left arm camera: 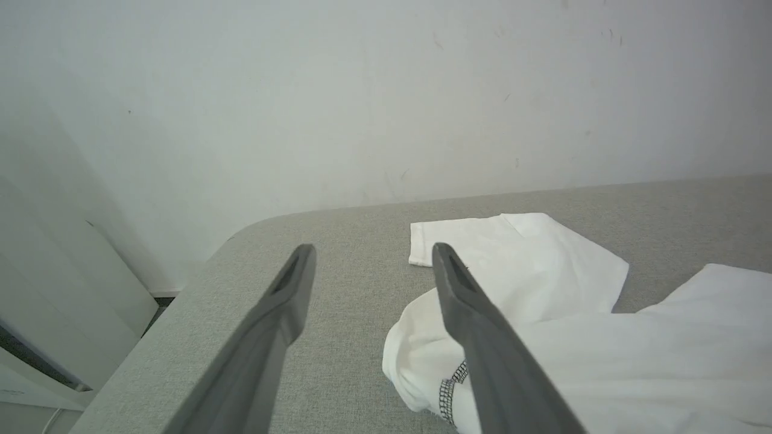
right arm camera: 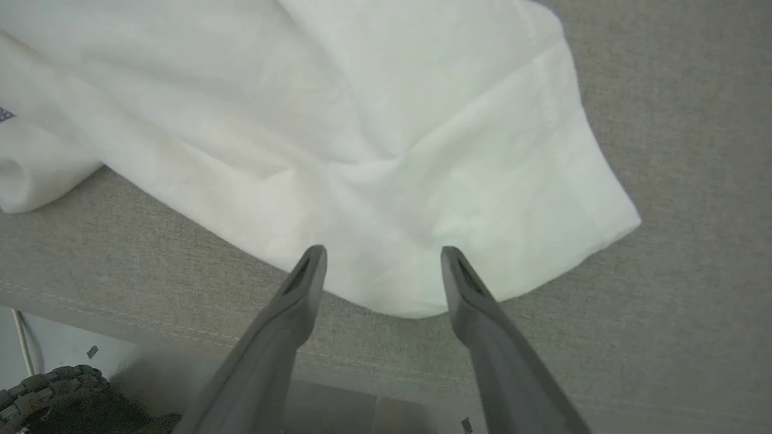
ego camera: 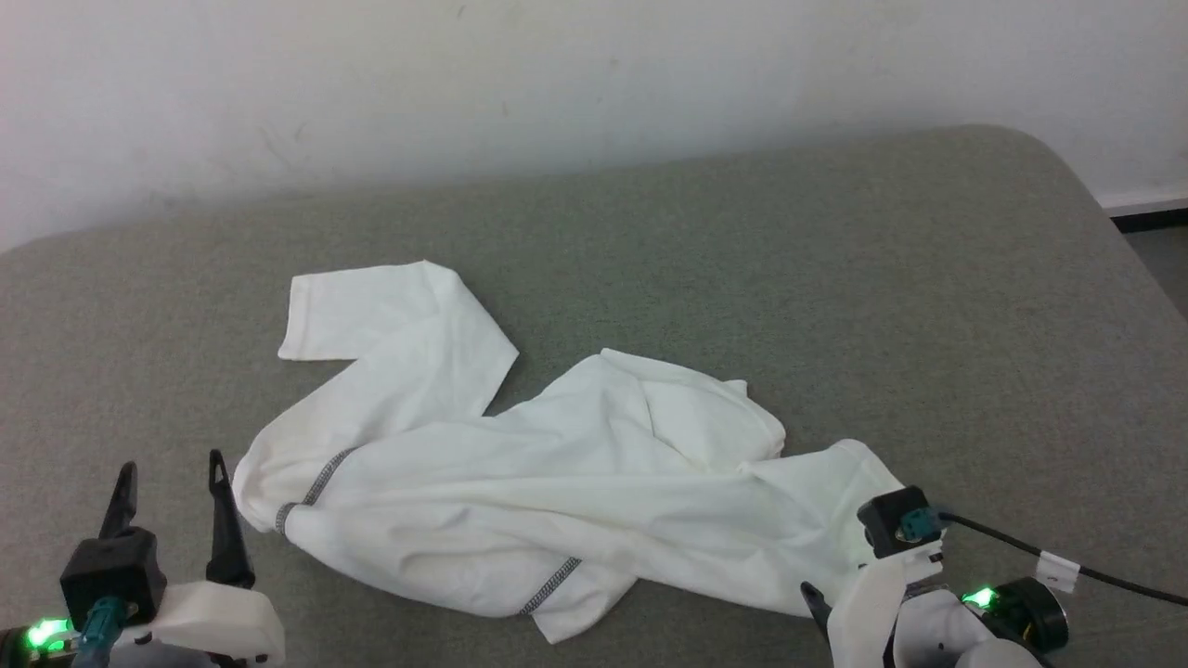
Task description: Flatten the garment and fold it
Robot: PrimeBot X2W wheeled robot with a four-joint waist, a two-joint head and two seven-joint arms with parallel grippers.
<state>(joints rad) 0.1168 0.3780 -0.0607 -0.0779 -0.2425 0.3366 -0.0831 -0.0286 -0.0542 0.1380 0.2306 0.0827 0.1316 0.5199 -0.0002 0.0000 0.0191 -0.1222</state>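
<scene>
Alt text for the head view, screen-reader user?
A crumpled white garment lies on a grey table against a pale wall. The left pincer, open, sits just beside its left end; the right pincer is at its right end.

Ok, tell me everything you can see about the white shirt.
The shirt is thin white cloth, crumpled into a long wrinkled band on the grey table, near its front edge. One sleeve reaches away at the left, bent midway. Dark grey stitched seams show at its left end and lower middle. The open left end effector stands beside its left end, the open right end effector over its right end; neither grips it.
</scene>
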